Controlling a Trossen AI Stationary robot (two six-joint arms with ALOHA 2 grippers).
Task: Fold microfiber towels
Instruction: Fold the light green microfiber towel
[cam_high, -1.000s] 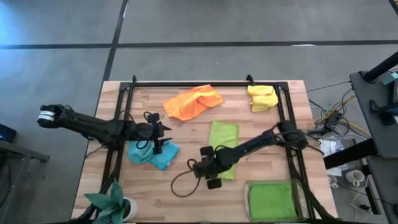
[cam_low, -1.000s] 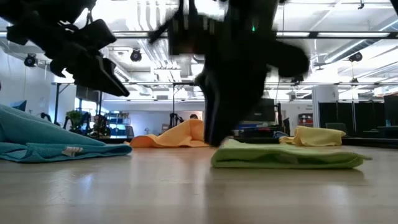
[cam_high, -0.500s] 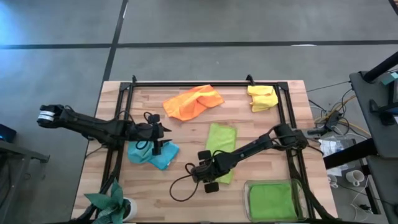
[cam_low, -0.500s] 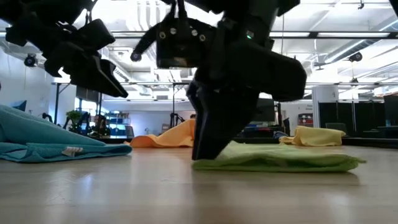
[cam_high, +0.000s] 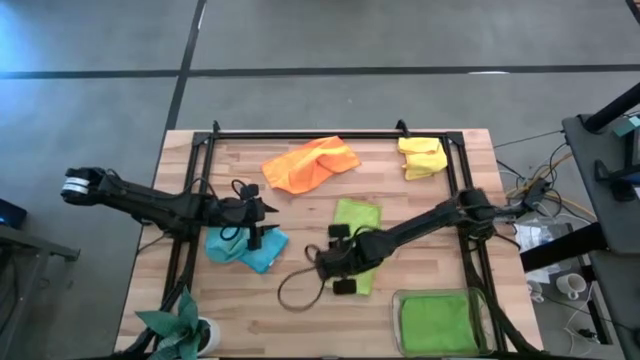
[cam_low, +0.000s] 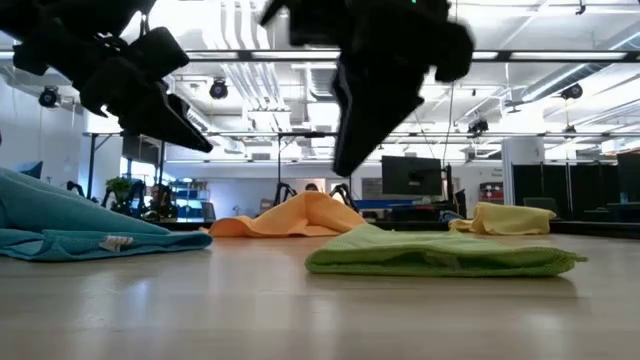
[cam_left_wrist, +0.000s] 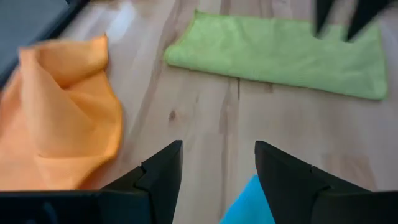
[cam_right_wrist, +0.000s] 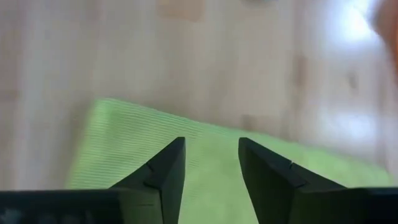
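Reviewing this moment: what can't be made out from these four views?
- Light blue towel: high view, left gripper covers part of it.
- Yellow-green towel: high view, near end hidden under right gripper.
- Green towel in tray: fold state unreadable from above.
- Right wrist view: blurred.

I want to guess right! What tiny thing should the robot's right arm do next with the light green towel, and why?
Probably move along the towel to its far end. The right gripper hangs open and empty above the light green towel, which already lies folded flat on the table. The left gripper hovers open over the blue towel, still crumpled.
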